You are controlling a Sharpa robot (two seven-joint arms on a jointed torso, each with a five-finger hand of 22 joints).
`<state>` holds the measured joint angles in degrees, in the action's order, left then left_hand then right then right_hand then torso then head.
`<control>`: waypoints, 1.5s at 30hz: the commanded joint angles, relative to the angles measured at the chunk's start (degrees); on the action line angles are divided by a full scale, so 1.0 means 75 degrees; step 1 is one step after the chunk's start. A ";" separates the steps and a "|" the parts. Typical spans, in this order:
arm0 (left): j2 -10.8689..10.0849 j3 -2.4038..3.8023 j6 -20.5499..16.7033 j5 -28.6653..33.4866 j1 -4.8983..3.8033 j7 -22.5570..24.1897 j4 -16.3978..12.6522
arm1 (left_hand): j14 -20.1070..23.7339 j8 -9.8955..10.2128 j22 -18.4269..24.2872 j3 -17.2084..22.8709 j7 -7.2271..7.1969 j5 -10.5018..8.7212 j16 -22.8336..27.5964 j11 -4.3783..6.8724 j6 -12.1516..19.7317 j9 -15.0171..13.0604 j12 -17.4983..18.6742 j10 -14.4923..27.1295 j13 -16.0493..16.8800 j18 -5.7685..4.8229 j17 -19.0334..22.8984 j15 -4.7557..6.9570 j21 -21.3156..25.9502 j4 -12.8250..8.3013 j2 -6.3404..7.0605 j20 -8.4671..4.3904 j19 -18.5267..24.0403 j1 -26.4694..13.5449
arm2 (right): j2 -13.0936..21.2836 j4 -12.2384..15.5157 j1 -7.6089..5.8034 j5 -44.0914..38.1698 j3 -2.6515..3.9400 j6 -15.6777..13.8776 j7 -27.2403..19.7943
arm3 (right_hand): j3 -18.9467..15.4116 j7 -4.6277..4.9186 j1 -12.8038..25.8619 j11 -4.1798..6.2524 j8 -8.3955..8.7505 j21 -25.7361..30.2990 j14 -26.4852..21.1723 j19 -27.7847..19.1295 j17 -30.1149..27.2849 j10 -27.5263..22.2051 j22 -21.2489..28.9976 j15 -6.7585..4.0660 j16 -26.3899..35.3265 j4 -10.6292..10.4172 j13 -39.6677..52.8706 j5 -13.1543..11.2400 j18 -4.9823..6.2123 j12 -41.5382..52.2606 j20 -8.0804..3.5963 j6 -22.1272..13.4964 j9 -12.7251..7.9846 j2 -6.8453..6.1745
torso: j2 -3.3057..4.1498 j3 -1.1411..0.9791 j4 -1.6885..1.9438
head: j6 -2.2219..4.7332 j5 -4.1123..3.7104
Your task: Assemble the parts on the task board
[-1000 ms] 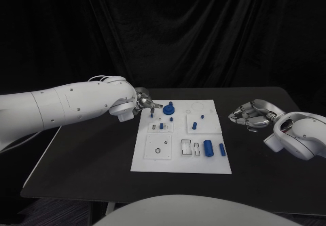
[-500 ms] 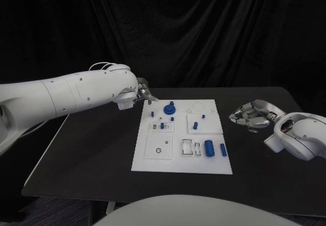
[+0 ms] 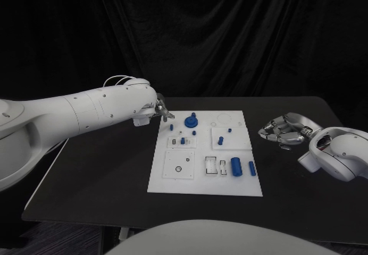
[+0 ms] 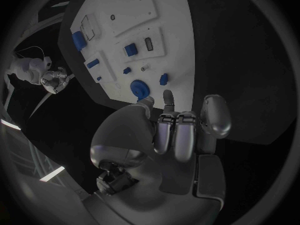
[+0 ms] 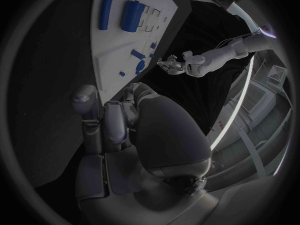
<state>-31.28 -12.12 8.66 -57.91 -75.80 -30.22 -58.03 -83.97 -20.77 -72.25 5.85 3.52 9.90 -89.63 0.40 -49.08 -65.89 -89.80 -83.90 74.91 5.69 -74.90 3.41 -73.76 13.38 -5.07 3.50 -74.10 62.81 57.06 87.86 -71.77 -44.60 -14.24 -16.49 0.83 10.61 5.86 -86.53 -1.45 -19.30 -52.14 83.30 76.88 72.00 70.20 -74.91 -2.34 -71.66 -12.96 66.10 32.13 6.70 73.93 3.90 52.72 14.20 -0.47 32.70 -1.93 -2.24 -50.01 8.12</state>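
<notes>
The white task board (image 3: 239,183) lies mid-table. A round blue part with a peg (image 3: 191,124) stands near its far edge, and a small blue piece (image 3: 169,127) lies by the far-left corner. A blue cylinder (image 3: 236,166) and a thin blue rod (image 3: 251,169) lie at the near right. My left hand (image 3: 159,111) hovers just off the board's far-left corner, fingers curled, holding nothing; its wrist view shows the fingers (image 4: 178,132) beside the round part (image 4: 139,90). My right hand (image 3: 282,132) sits curled and empty over the table, right of the board.
More small blue pegs (image 3: 220,141) stand in the board's middle blocks, beside white insets with slots (image 3: 210,166). Black table (image 3: 107,170) surrounds the board, with open room on its left and near sides. A dark curtain hangs behind.
My left hand has come down closer to the small blue piece. The piece stays on the board. The right hand has not moved.
</notes>
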 commanded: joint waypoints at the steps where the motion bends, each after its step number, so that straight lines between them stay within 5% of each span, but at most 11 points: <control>1: 0.0051 0.0007 0.0080 -0.0079 0.0051 0.0307 0.0085 | -0.0803 0.0187 0.0036 -0.0078 0.0089 -0.0093 -0.0049 -0.0089 0.0018 0.0091 -0.0027 -0.0813 0.2012 -0.0003 -0.2013 -0.0106 0.0079 0.0070 -0.0018 0.0031 0.0078 -0.0104 | 0.0000 0.0011 0.0017 0.0003 0.0006 0.0086 0.0117 | 0.0024 0.0020 0.0046 0.0001 -0.0043 0.0021 -0.0044 -0.0047 -0.0006 -0.0035 -0.0381 -0.0006 0.0026 -0.0003 -0.0409 0.0044 0.0094 -0.0030 -0.0019 -0.0013 0.0007 0.0048 | 0.0033 0.0013 -0.0013 | 0.0001 0.0016; 18: 0.0160 0.0007 0.0129 -0.0078 0.0281 0.0579 0.0364 | -0.0803 0.0550 0.0198 -0.0217 0.0168 -0.0205 -0.0049 -0.0170 0.0031 0.0237 -0.0027 -0.0813 0.2012 0.0058 -0.2013 -0.0186 0.0316 0.0202 -0.0059 0.0113 0.0282 -0.0196 | -0.0010 0.0009 0.0017 0.0003 0.0006 0.0135 0.0153 | 0.0039 0.0018 0.0050 0.0003 -0.0044 0.0076 -0.0056 -0.0064 -0.0033 -0.0063 -0.0363 -0.0007 0.0054 -0.0002 -0.0450 0.0048 0.0103 -0.0059 -0.0019 -0.0016 0.0008 0.0055 | 0.0024 0.0010 -0.0016 | 0.0001 0.0005; 45: 0.0265 0.0007 0.0170 -0.0078 0.0436 0.0809 0.0525 | -0.0717 0.0947 0.0304 -0.0172 0.0237 0.0006 -0.0004 -0.0236 0.0047 0.0406 -0.0027 -0.0813 0.2012 0.0099 -0.1871 -0.0250 0.0525 0.0074 -0.0137 0.0181 0.0446 -0.0014 | -0.0019 0.0013 0.0018 0.0003 0.0006 0.0221 0.0203 | 0.0045 0.0018 0.0052 0.0004 -0.0043 0.0107 -0.0062 -0.0074 -0.0046 -0.0067 -0.0352 -0.0008 0.0069 0.0000 -0.0457 0.0049 0.0108 -0.0065 -0.0019 -0.0020 0.0009 0.0056 | 0.0035 0.0016 -0.0016 | 0.0001 -0.0018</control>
<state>-29.47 -12.11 9.28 -58.45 -72.66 -25.48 -54.19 -83.90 -13.97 -70.02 4.54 4.83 9.77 -89.63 -1.10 -48.61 -62.89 -89.80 -83.98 74.91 5.71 -74.90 1.99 -70.07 14.37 -6.04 4.91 -71.06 62.36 56.93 87.85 -71.77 -44.60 -14.23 -15.48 1.39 10.61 5.86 -86.15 -1.45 -19.30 -51.69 83.30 76.68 71.71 70.21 -74.94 -2.33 -71.43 -12.96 66.09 32.13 6.70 73.67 3.70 52.72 14.18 -0.40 32.94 -1.85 -2.35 -50.01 8.04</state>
